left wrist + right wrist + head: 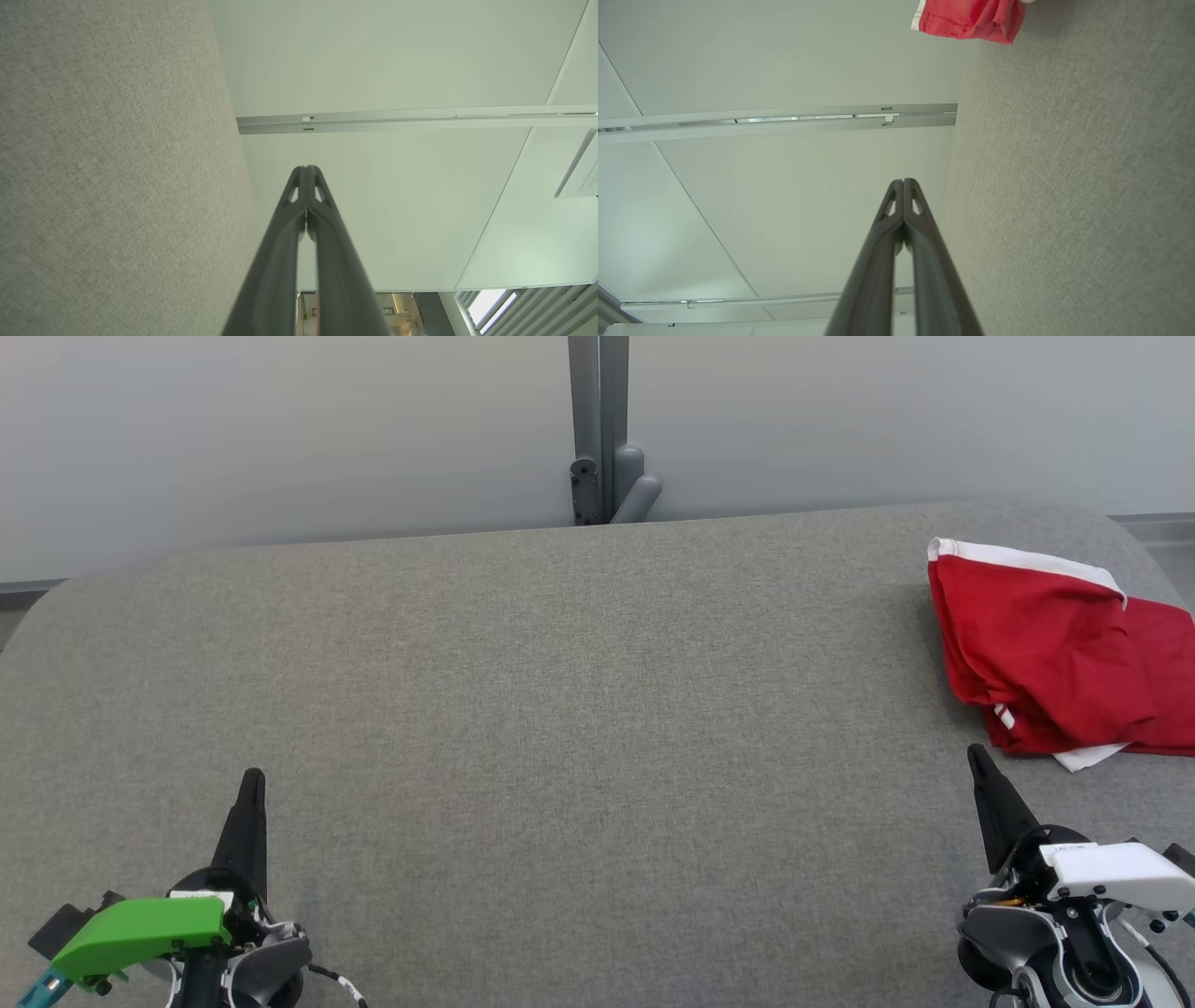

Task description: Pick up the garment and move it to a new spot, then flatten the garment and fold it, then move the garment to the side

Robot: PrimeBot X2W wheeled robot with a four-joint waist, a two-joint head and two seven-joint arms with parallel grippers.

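Red garment (1055, 658) lies bunched at the far right of the grey fabric table (560, 663) — near the right gripper (976, 753), not touching. It and the left gripper (253, 777) sit at the near edge, fingers pressed together, empty

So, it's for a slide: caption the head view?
Red garment lies crumpled at the grey table's right; left pincer and right pincer rest shut, empty.

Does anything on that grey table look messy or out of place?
The red garment lies in a rumpled heap at the far right of the grey surface, a white corner poking out beneath it. Nothing else stands out.
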